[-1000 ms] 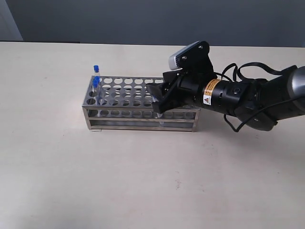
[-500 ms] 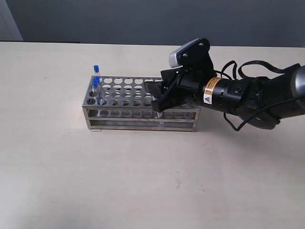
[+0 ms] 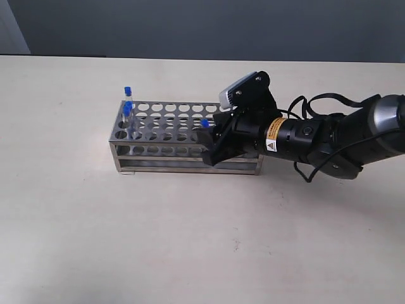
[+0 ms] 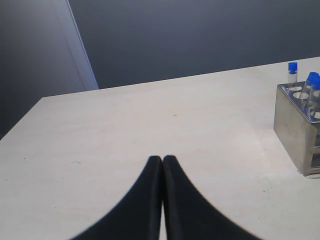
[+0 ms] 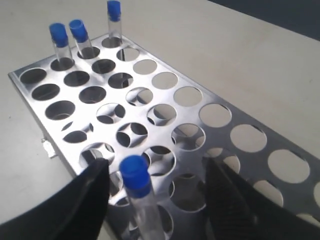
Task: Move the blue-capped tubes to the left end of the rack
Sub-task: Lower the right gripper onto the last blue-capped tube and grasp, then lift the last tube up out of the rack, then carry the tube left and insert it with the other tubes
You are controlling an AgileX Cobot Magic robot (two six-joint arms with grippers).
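Observation:
The steel rack point(image 3: 171, 136) lies on the table. Three blue-capped tubes point(image 3: 127, 107) stand in holes at its left end, seen again in the right wrist view as tubes point(image 5: 77, 31) at the rack's point(image 5: 165, 100) far corner. A fourth blue-capped tube point(image 3: 205, 124) stands near the rack's right part. My right gripper point(image 3: 212, 140) is open around this tube point(image 5: 136, 176), which stands between the fingers point(image 5: 87, 192) with a gap on each side. My left gripper point(image 4: 162, 160) is shut on nothing, away from the rack's end point(image 4: 295, 125) and tubes point(image 4: 292, 70).
The rack stands on a pale table point(image 3: 190, 234) with bare surface around it. The right arm's black body and cables point(image 3: 316, 136) stretch off to the right of the rack. A dark wall runs behind the table's far edge.
My right gripper has dropped lower over the rack's right part. The fourth tube's blue cap, hidden before, now shows between its fingers.

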